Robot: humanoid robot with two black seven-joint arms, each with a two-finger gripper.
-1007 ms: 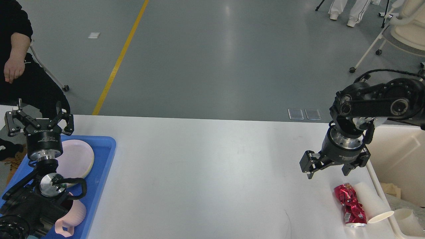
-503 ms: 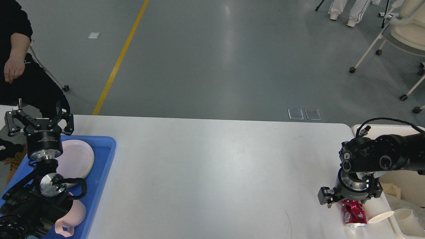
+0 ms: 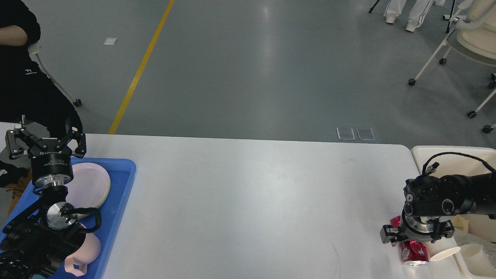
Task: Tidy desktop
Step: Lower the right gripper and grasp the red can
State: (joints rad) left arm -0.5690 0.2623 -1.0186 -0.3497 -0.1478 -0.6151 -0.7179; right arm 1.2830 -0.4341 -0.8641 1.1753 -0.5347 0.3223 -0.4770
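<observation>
The white desktop [image 3: 248, 201] fills the lower half of the head view. A crushed red can [image 3: 414, 252] lies near its front right corner, beside a white paper cup [image 3: 443, 254] lying on its side. My right gripper [image 3: 415, 242] points down right over the can, its jaws spread to either side of the can's middle; the fingertips are hidden under the wrist. My left gripper [image 3: 45, 140] is open and empty, pointing up above the far end of the blue tray [image 3: 120, 193].
The blue tray holds a pink plate [image 3: 93, 184] and a pink mug [image 3: 84, 255]. A cream bin [image 3: 426, 154] stands off the right edge with a white cup [image 3: 476, 255] inside. A seated person [image 3: 23, 77] is at far left, wheeled chairs [image 3: 465, 46] at far right.
My right gripper has dropped from above the desktop down onto the red can and now covers its middle. The person's hand at left has moved away. My left arm is still.
</observation>
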